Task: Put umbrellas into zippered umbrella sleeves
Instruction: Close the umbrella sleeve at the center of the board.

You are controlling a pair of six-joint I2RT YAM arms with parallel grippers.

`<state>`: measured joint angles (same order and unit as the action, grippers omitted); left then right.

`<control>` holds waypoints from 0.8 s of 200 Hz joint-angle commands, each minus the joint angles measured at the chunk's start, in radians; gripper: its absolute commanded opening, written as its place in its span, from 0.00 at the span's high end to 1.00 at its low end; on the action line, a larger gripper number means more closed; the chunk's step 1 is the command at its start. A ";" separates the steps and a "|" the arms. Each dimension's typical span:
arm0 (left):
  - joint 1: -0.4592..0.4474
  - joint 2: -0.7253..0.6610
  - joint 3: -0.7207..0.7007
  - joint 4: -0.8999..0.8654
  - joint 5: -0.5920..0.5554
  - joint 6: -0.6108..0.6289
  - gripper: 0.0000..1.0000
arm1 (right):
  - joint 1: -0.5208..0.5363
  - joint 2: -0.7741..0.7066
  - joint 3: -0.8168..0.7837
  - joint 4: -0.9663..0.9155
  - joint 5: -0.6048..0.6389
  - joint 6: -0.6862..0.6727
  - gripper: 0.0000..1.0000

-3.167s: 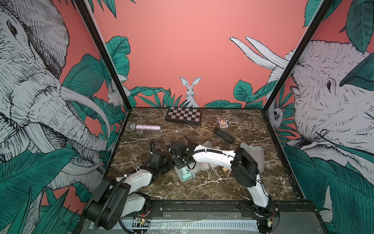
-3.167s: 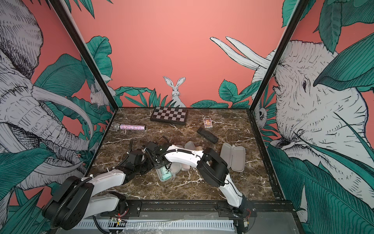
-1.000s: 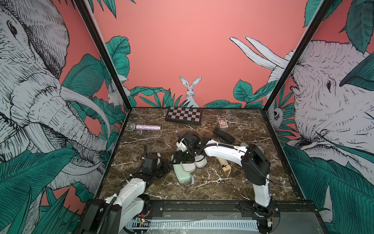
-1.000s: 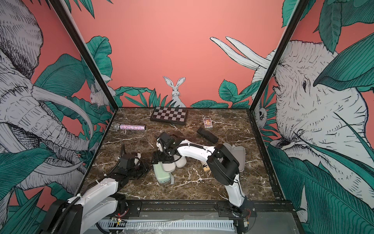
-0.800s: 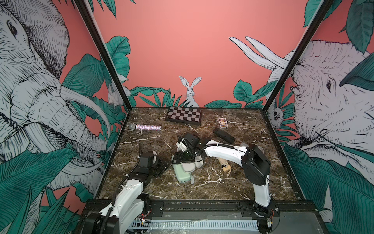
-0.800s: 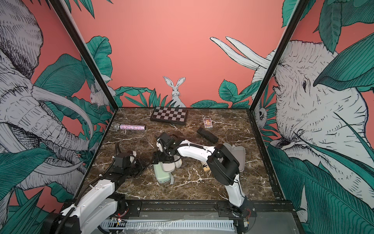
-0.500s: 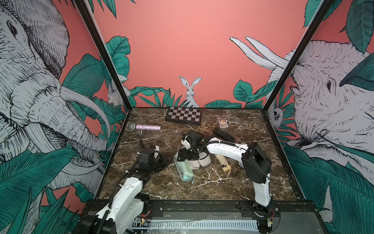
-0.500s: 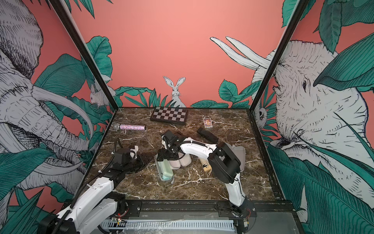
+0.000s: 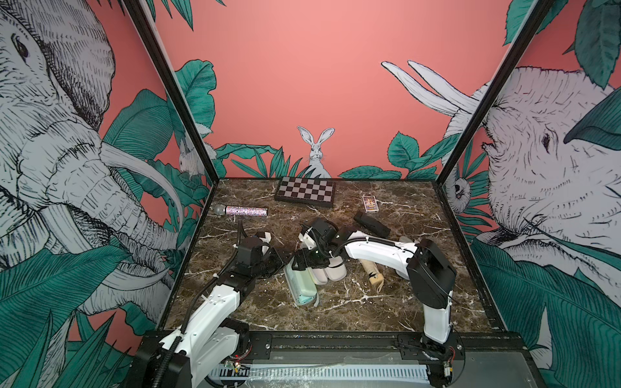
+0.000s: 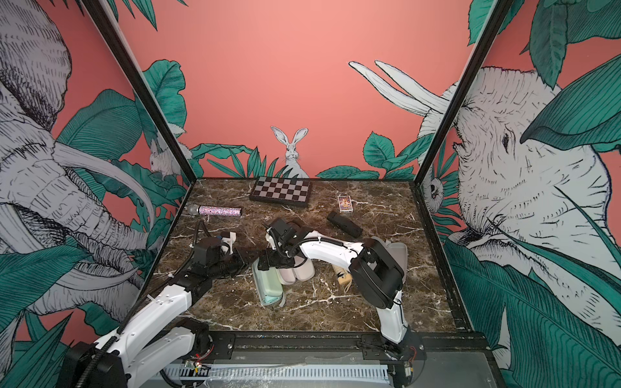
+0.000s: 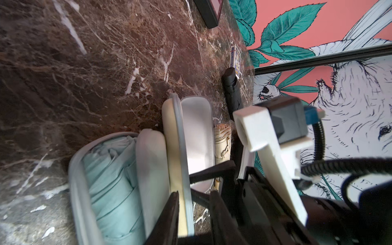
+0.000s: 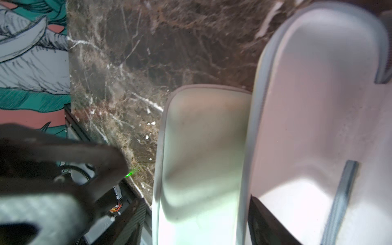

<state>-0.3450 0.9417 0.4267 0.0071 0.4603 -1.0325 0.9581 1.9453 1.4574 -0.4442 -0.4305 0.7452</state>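
No word, number or brand can be read anywhere here. The small card box (image 9: 370,204) near the back of the surface (image 9: 369,302) carries a printed face of blue, yellow and purple in both top views. The print is too small to read, and blurred in the left wrist view.

Desk (image 9: 336,312): dark brown marble, white veins. Mint green sleeve (image 9: 300,285) and mint green umbrella (image 11: 110,186); cream sleeve (image 11: 174,169), pale grey lining; cream umbrella (image 9: 371,270); black umbrella (image 9: 371,224). Far: black-and-grey checkered board (image 9: 305,191), glittery pink-silver microphone (image 9: 245,211), purple card box (image 9: 369,204). Walls (image 9: 302,67): salmon pink, teal leaves, black-and-white animals.
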 commanded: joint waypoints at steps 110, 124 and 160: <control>-0.056 0.161 -0.179 0.124 -0.029 0.030 0.80 | -0.087 -0.058 -0.078 -0.049 0.044 -0.040 0.23; -0.054 0.087 -0.187 0.055 -0.073 0.045 0.79 | -0.128 -0.085 -0.081 -0.098 0.103 -0.096 0.23; -0.054 0.047 -0.187 0.019 -0.107 0.057 0.79 | -0.141 -0.062 0.069 -0.429 0.496 -0.319 0.23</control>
<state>-0.3965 0.9771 0.2626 0.1192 0.3950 -0.9947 0.8017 1.9015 1.4296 -0.6346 -0.2165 0.5926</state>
